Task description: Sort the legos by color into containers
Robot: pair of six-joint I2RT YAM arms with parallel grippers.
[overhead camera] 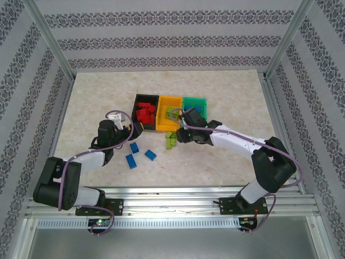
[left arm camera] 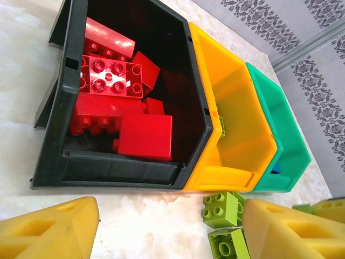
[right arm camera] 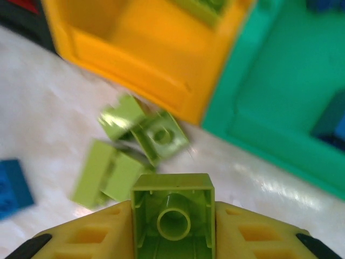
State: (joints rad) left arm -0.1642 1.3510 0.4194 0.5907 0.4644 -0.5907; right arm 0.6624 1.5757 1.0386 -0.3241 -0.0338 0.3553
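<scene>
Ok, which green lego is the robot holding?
The lime brick pinched in the right gripper, between its yellow fingers, hollow underside showing. Some of the other lime bricks lie loose on the table by the orange-yellow bin, others are inside it.

arms (overhead camera: 89, 160): black joints, white links
cables (overhead camera: 111, 113): purple, looped along each arm
fingers (left arm camera: 48, 229): chunky yellow, hollow cutouts lol

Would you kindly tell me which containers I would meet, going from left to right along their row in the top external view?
black bin → orange-yellow bin → green bin
</scene>
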